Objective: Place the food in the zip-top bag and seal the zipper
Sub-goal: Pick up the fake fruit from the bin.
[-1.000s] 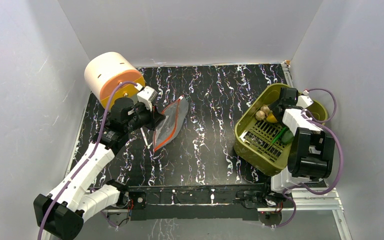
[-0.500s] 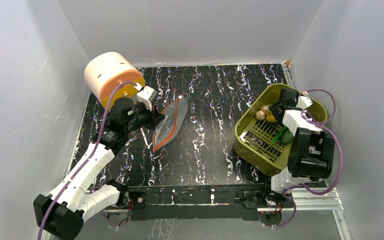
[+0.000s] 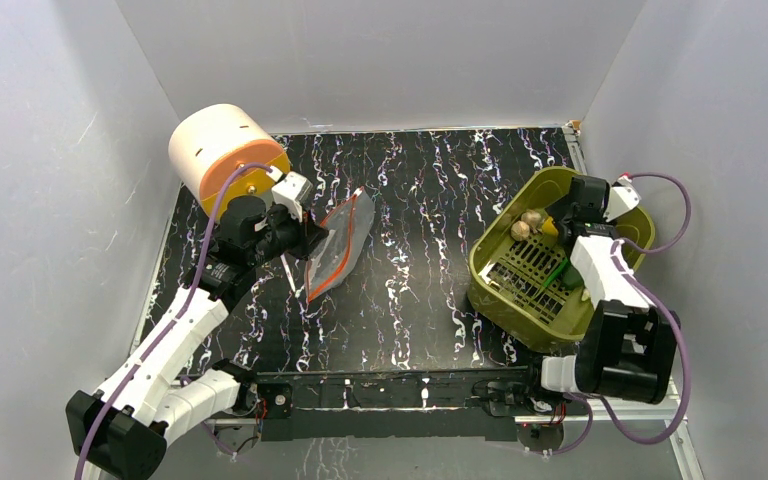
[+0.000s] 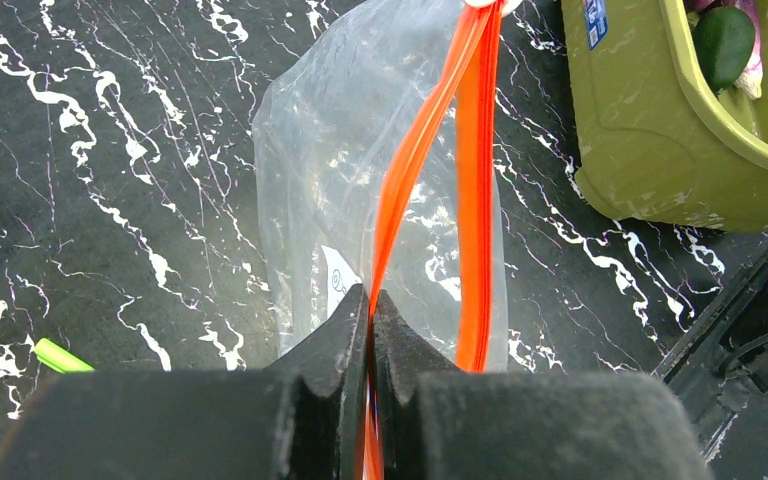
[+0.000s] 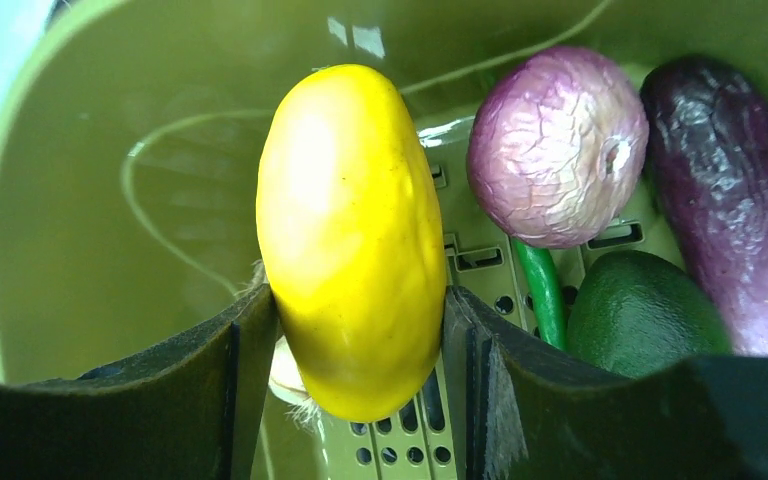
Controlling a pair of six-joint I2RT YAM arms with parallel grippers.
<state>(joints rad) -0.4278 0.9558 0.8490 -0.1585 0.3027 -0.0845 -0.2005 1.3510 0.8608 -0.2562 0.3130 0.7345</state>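
Observation:
The clear zip-top bag (image 3: 348,240) lies left of the table's middle with its mouth partly lifted. My left gripper (image 3: 305,240) is shut on one side of the orange-red zipper (image 4: 475,200); its fingertips (image 4: 371,300) pinch the strip and the bag (image 4: 360,150) hangs beyond them, its mouth slightly parted. My right gripper (image 5: 358,300) is inside the olive-green basket (image 3: 500,290) and is shut on the yellow lemon (image 5: 355,230). Beside it lie the pink-purple round piece (image 5: 557,145), the eggplant (image 5: 730,200) and a green piece (image 5: 640,315). A beige lump (image 5: 285,370) shows behind the lemon.
A large cream and orange cylinder (image 3: 225,155) stands at the back left, close to my left arm. A small yellow-green stick (image 4: 60,355) lies on the table near the bag. Grey walls close in three sides. The basket (image 5: 110,200) sits tilted at the right.
My right arm has shifted: its wrist moved toward the back right over the basket and its elbow dropped toward the near edge. My left gripper still holds the bag in about the same place.

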